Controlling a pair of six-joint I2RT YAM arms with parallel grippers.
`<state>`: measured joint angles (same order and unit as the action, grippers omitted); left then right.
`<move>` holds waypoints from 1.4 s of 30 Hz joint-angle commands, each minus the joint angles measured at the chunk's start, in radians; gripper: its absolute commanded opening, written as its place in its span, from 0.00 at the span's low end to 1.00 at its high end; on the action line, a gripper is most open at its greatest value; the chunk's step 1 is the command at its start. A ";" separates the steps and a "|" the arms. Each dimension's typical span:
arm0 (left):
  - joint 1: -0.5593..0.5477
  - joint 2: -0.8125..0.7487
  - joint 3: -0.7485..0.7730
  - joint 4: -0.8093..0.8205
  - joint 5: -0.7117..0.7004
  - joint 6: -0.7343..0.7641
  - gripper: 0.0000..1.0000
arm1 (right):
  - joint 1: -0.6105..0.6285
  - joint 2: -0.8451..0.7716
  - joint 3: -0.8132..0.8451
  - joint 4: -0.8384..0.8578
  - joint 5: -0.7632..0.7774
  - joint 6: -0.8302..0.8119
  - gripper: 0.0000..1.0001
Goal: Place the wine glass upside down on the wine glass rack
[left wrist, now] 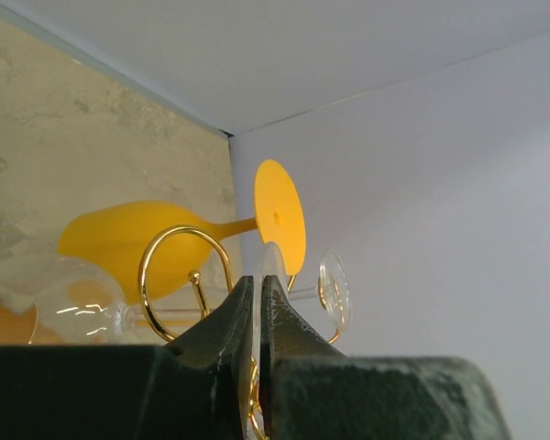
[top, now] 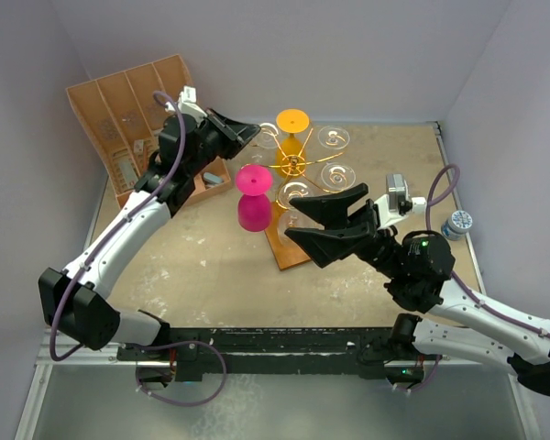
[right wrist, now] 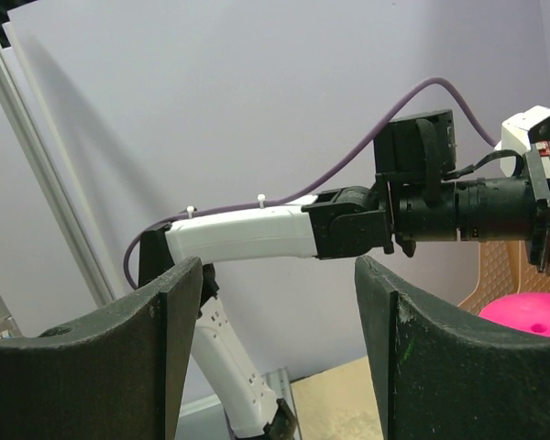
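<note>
Left gripper: jaws narrowed to a slit, pinching a thin clear edge judged to be the foot of the wine glass. The glass is at the far-left side of the wine glass rack, beside the inverted orange glass. Before release, confirm the stem lies fully inside a gold scroll arm with the foot bearing on the wire. Open slowly, then withdraw straight back, avoiding neighbouring feet. Right gripper: jaws wide, empty, near the rack's front and the pink glass; no action required
</note>
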<state>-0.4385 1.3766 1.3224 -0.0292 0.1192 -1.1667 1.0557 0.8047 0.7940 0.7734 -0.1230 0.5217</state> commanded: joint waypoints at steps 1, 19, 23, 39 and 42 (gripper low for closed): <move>0.003 0.005 0.065 0.090 -0.037 0.049 0.00 | 0.004 -0.003 0.003 0.073 -0.007 0.015 0.69; 0.033 0.059 0.121 0.089 -0.083 0.065 0.00 | 0.004 -0.009 -0.013 0.078 -0.001 0.018 0.70; 0.044 0.058 0.118 0.086 -0.083 0.064 0.00 | 0.004 -0.010 -0.013 0.076 0.001 0.015 0.70; 0.073 -0.026 0.007 0.094 -0.047 0.049 0.00 | 0.004 0.001 -0.019 0.084 -0.004 0.024 0.70; 0.076 -0.039 -0.010 0.098 -0.033 0.046 0.00 | 0.004 0.003 -0.026 0.093 -0.007 0.030 0.70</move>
<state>-0.3752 1.3987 1.3174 -0.0242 0.0715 -1.1160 1.0557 0.8066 0.7765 0.8005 -0.1230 0.5365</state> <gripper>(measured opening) 0.009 0.696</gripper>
